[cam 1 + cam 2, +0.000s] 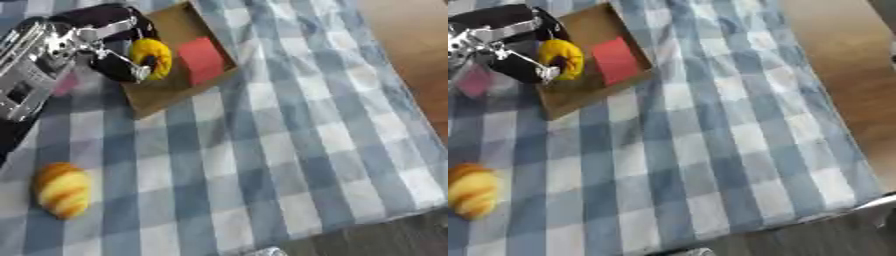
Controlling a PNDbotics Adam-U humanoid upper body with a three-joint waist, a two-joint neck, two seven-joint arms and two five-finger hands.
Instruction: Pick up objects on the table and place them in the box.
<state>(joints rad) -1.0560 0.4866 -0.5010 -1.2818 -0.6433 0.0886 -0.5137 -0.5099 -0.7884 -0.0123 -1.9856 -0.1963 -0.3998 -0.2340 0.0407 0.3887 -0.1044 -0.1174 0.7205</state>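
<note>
A brown cardboard box (166,97) lies at the top left of the checked cloth. Inside it is a red block (201,60). My left hand (114,67), black on a silver arm, reaches in from the left over the box's left part. Its fingers are curled round a yellow ring (155,57), which sits upright above the box floor beside the red block. I cannot tell whether the ring touches the floor. A yellow-brown croissant (61,190) lies on the cloth at the lower left, far from the hand. My right hand is out of sight.
A pink thing (474,80) lies on the cloth left of the box, partly under my arm. The blue-and-white cloth (289,150) ends at the right and lower right, with a bare wooden surface (411,40) beyond.
</note>
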